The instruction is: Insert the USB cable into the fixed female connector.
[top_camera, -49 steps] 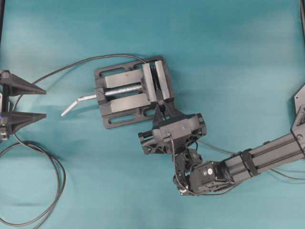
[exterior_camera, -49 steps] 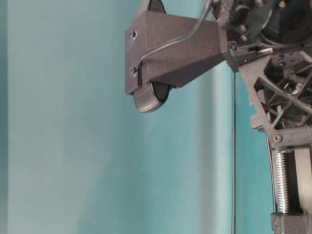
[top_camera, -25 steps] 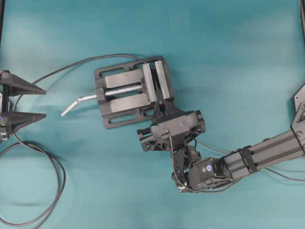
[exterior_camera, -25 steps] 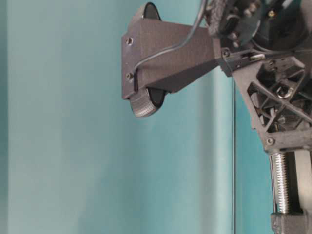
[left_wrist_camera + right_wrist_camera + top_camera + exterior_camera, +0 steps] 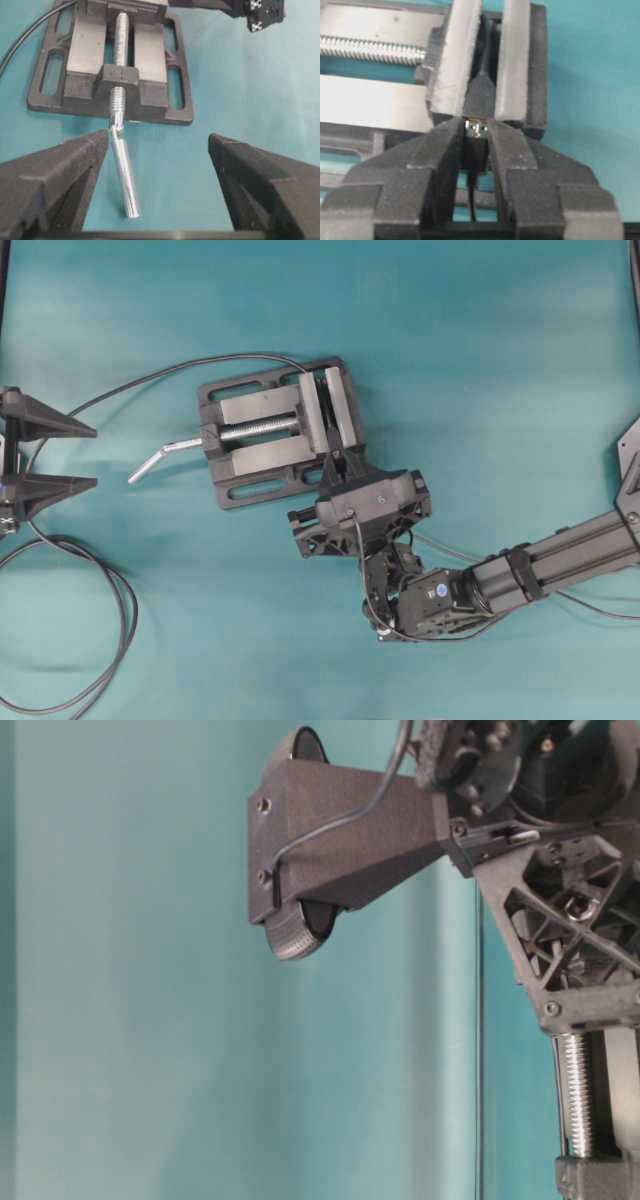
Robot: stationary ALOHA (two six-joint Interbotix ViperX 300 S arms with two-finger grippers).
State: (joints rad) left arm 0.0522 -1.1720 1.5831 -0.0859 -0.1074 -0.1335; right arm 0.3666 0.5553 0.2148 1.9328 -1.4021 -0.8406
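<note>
In the right wrist view my right gripper is shut on the USB cable's dark plug. The plug's silvery tip pokes out between the fingertips. The tip sits right at the near end of the fixed female connector, a small black piece clamped between the vise's grey jaw plates. Whether the tip has entered the socket cannot be told. From overhead the right gripper points into the vise from below. My left gripper stands wide open and empty at the far left.
The vise's silver crank handle juts left towards the left gripper and lies just ahead of the open left gripper. A long black cable runs from the vise to the left and loops at the lower left.
The right gripper, still holding the plug, has barely moved. The left arm has not moved.
</note>
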